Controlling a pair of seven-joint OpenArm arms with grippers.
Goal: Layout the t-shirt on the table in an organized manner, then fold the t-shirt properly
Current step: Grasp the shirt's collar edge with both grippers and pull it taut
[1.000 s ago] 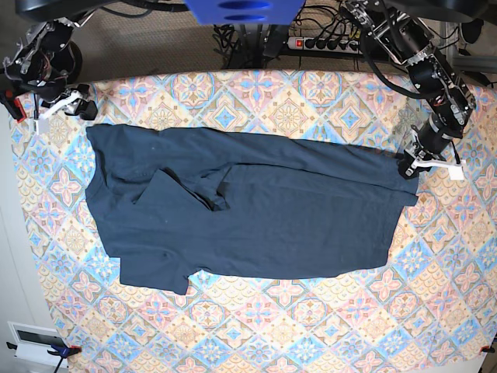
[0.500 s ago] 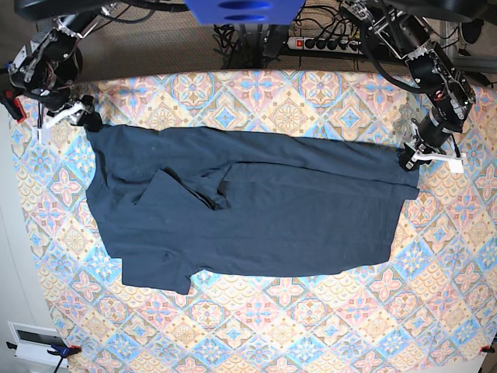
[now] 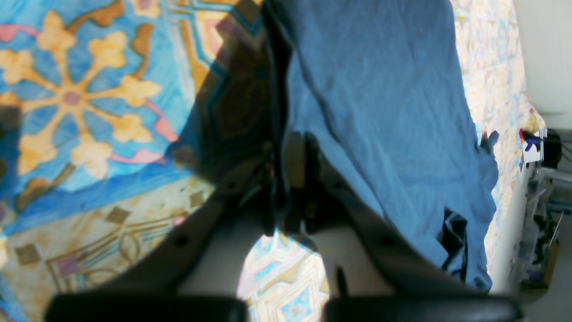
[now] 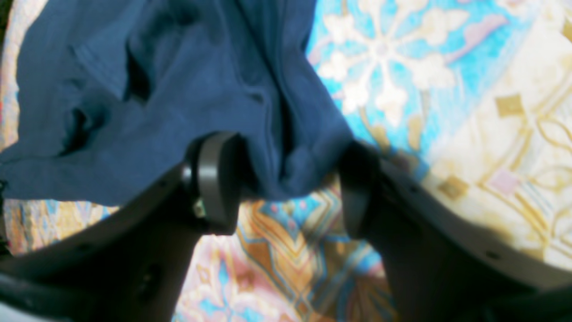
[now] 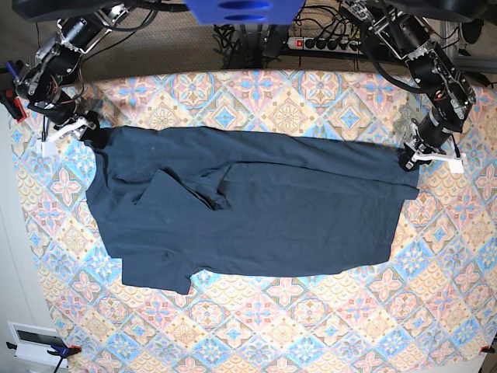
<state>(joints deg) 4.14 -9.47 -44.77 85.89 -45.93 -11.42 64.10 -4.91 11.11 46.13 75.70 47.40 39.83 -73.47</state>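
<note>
The dark navy t-shirt (image 5: pixel 256 210) lies spread across the patterned table (image 5: pixel 311 326), with a sleeve folded over its left middle. My left gripper (image 5: pixel 410 161) is at the shirt's far right corner. In the left wrist view this gripper (image 3: pixel 292 188) is shut on the t-shirt's edge (image 3: pixel 380 103). My right gripper (image 5: pixel 87 132) is at the shirt's far left corner. In the right wrist view it (image 4: pixel 286 188) stands open, its fingers (image 4: pixel 214 179) wide apart with a bunched fold of the t-shirt (image 4: pixel 178 89) between them.
A power strip (image 5: pixel 322 43) and cables lie beyond the table's back edge. A blue mount (image 5: pixel 245 9) hangs over the back middle. A white box (image 5: pixel 35 342) sits off the table's front left corner. Patterned cloth shows bare in front of the shirt.
My right gripper has moved toward the front and slightly right, from beside the shirt onto its far left corner, and its jaws have narrowed a little. The left gripper drew the right corner slightly back and stays shut.
</note>
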